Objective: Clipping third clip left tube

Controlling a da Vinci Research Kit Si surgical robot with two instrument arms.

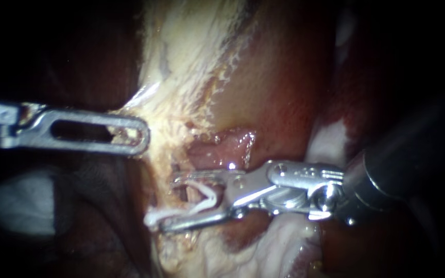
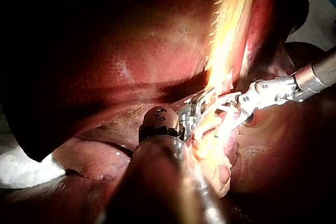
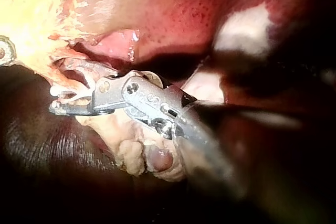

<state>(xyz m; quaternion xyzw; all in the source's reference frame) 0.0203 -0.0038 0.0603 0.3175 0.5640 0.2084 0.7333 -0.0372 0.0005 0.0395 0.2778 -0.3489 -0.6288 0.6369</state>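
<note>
Pink, soft, slippery tube (image 1: 182,193) at lower centre lies between the right instrument's (image 1: 171,202) wide jaws, which carry a white clip (image 1: 207,198). Left instrument (image 1: 130,135) clamps pale tissue (image 1: 181,67). Close squarely across the tube; it probably tears easily.

The left tool (image 1: 141,135) lies level, tip toward the right tool (image 1: 171,202), whose parted jaws hold a clip (image 1: 205,200) between them.

The left instrument (image 1: 141,136) ends in a flat, silvery metal bar with a long slot and a rounded end. The right instrument (image 1: 173,202) is bright steel too — two slim jaws, a jointed wrist block (image 1: 294,186) studded with small round pins — on a thick, dark, smooth shaft (image 1: 405,167).
</note>
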